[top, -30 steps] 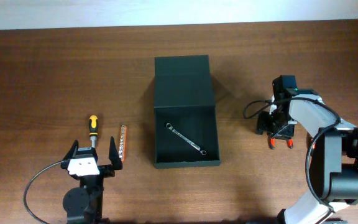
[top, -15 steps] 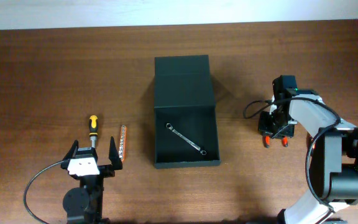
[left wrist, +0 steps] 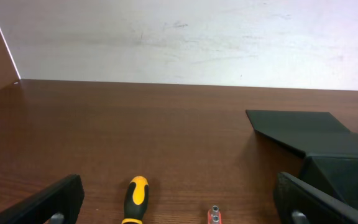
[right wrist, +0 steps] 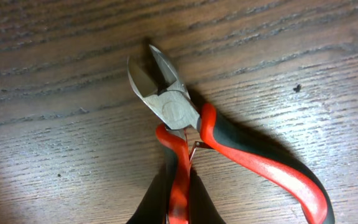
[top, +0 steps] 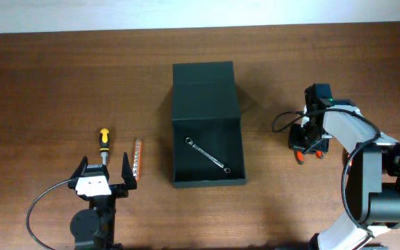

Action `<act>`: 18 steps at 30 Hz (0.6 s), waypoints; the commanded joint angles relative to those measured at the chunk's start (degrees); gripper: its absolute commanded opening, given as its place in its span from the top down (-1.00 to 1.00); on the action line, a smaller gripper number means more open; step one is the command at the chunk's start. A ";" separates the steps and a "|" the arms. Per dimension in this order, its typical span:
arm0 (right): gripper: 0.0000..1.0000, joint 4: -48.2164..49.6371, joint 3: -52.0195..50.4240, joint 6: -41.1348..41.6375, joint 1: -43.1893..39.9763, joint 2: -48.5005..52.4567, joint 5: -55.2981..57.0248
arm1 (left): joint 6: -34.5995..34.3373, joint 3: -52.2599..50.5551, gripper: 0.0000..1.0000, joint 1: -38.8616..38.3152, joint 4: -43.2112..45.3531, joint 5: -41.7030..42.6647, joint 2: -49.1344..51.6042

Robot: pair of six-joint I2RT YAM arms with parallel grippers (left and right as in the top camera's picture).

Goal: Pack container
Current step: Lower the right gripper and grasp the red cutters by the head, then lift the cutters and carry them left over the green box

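The fingers (left wrist: pixel 50 200) of my left gripper (top: pixel 104 167) stood wide apart and held nothing; in the left wrist view only the table (left wrist: pixel 166 124) and the tools lying on it showed between them. Just ahead of that gap lay a screwdriver (top: pixel 104 142) with a yellow-and-black handle, its shaft pointing back at the gripper. Beside it, towards the middle of the table, was a short orange strip of bits (top: pixel 137 160). Neither touched the fingers. On the other side my right gripper (top: pixel 309 146) was almost shut on one handle of a pair of pliers. From overhead its body covered the fingertips, but the right wrist view showed both, one on each side of the handle. In that view the pliers (right wrist: pixel 178 115) lay on the wood, the cutting tips parted a little and the red-and-black handles running towards the camera. From overhead the red handle ends stuck out from under the gripper on the near side. The container (top: pixel 193 170) sat in the middle of the table, well apart from both grippers, with its lid (top: pixel 203 83) folded back on the far side. Inside, on the container's floor, a wrench (top: pixel 207 154) lay on a slant.
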 commanded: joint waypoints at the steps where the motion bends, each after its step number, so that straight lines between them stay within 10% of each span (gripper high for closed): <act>1: 0.92 0.76 0.24 -0.96 0.20 0.70 -1.92 | 0.70 -0.39 -0.99 0.39 0.17 0.57 -0.44; 18: 0.92 -18.95 26.51 -8.63 4.48 0.68 -11.39 | 0.72 -0.39 -0.99 0.39 0.17 0.59 -0.46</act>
